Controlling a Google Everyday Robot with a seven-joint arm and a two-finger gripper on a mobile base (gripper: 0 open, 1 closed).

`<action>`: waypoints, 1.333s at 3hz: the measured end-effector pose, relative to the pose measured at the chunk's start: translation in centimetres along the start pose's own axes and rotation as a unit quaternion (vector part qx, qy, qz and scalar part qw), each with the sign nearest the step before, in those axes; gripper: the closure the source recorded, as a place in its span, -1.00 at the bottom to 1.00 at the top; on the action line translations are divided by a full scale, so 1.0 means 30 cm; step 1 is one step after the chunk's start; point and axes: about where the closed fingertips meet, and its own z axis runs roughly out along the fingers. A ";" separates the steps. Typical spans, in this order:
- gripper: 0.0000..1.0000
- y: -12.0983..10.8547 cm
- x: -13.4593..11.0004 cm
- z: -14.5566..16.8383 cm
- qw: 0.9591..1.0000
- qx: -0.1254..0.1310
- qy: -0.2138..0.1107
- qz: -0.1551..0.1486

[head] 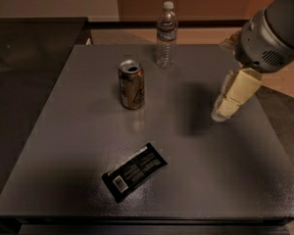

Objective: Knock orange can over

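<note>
The orange can [131,84] stands upright on the grey table [78,131], left of centre, its silver top with the opening showing. My gripper [223,110] hangs from the grey arm at the right, above the table's right part, well to the right of the can and apart from it. Its cream-coloured fingers [233,94] point down and to the left. It holds nothing.
A clear plastic water bottle [166,35] stands upright at the back of the table, behind and right of the can. A dark snack packet [134,171] lies flat near the front. A dark counter [34,38] adjoins the table's left side.
</note>
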 end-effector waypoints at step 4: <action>-1.00 -0.075 -0.356 0.366 0.981 -0.062 -0.182 0.011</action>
